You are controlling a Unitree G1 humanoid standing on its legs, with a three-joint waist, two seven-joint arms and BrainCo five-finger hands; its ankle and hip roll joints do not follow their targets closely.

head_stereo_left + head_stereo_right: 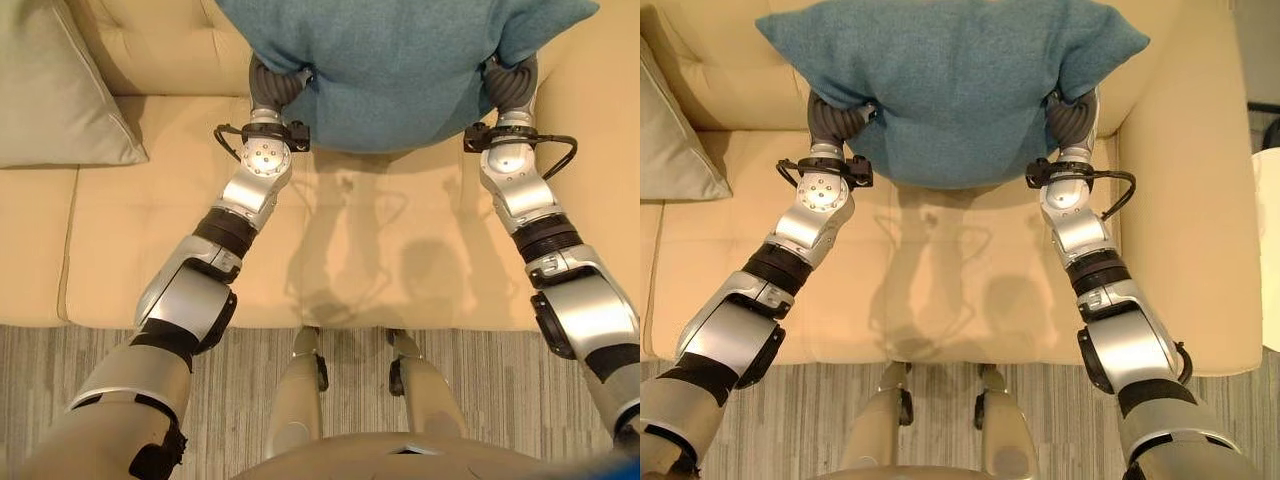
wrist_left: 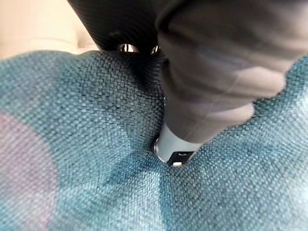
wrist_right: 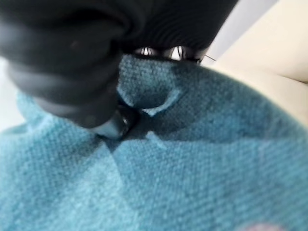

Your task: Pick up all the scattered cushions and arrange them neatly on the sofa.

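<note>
The teal cushion (image 1: 955,85) hung above the sofa (image 1: 970,280) seat, against the backrest, held at its two lower corners. The left hand (image 2: 175,149) pinched one corner, thumb dug into the fabric; the right hand (image 3: 115,122) pinched the other likewise. A grey-green cushion (image 1: 50,90) leaned at the sofa's left.

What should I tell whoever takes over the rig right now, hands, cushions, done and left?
Left hand: pinching the teal cushion at its left edge.
Right hand: pinching the same cushion at its right edge.
The teal cushion is held up over the sofa seat, near the backrest.
A grey-green cushion already leans on the sofa at the left.
Left: set the teal cushion down neatly and release.
</note>
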